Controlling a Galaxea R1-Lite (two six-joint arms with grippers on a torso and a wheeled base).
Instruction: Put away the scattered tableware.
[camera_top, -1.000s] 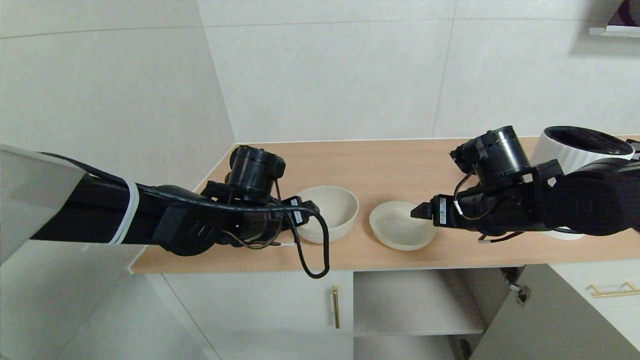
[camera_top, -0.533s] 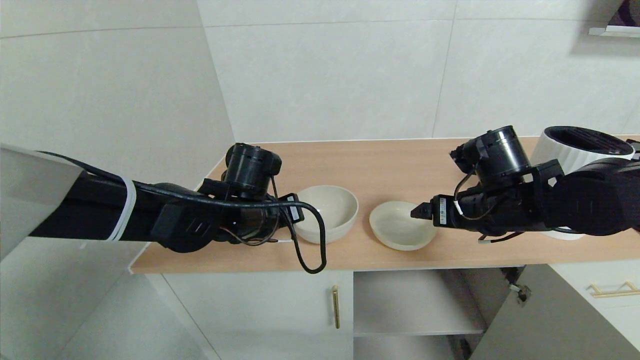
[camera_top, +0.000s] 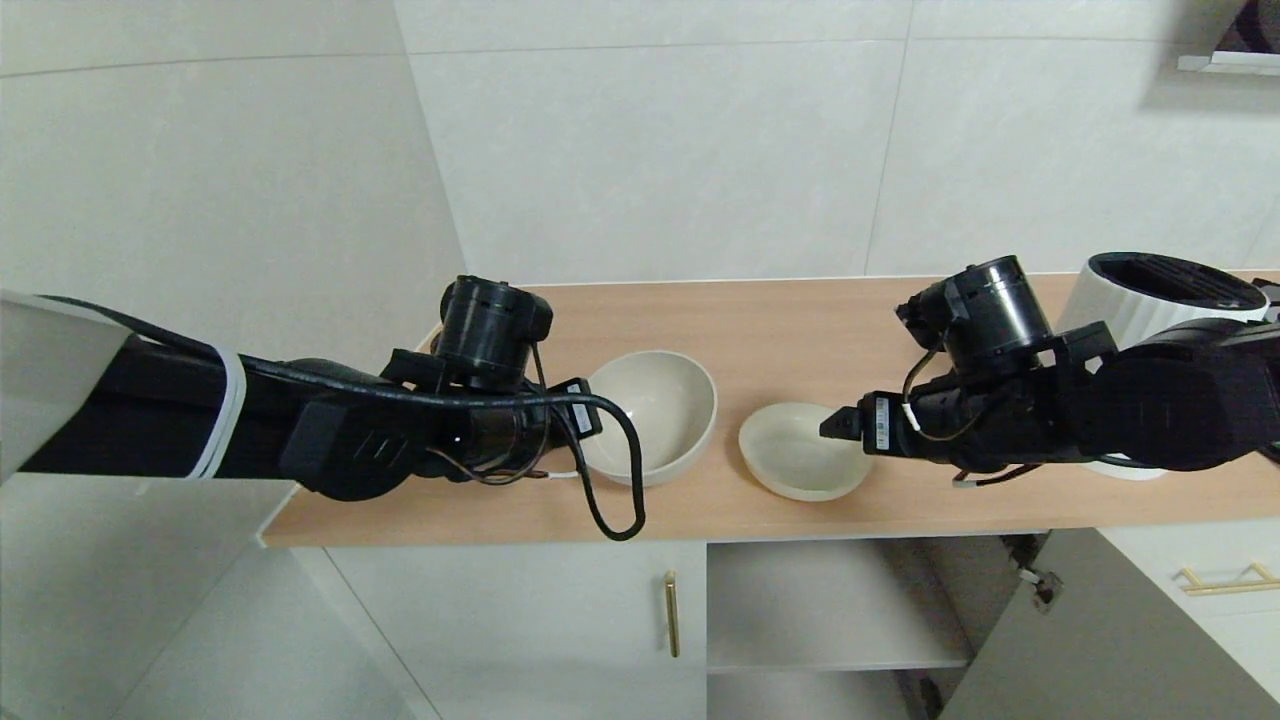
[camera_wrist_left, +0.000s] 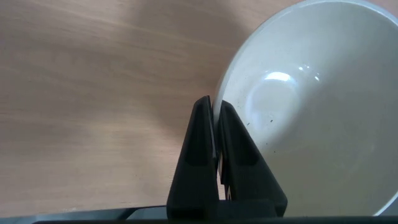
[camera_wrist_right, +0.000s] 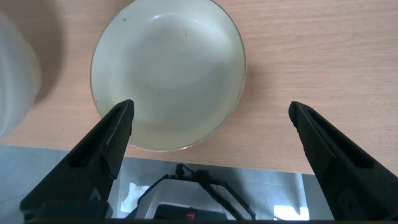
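- 1 bowl, its rim pinched by the left gripper, has tipped up since before.
- Right gripper stays spread wide over the smaller bowl.

Open worktop behind deep bowl; ribbed container right.

Head cam fwd/down, counter; wrist cams close: deep bowl L, shallow bowl R
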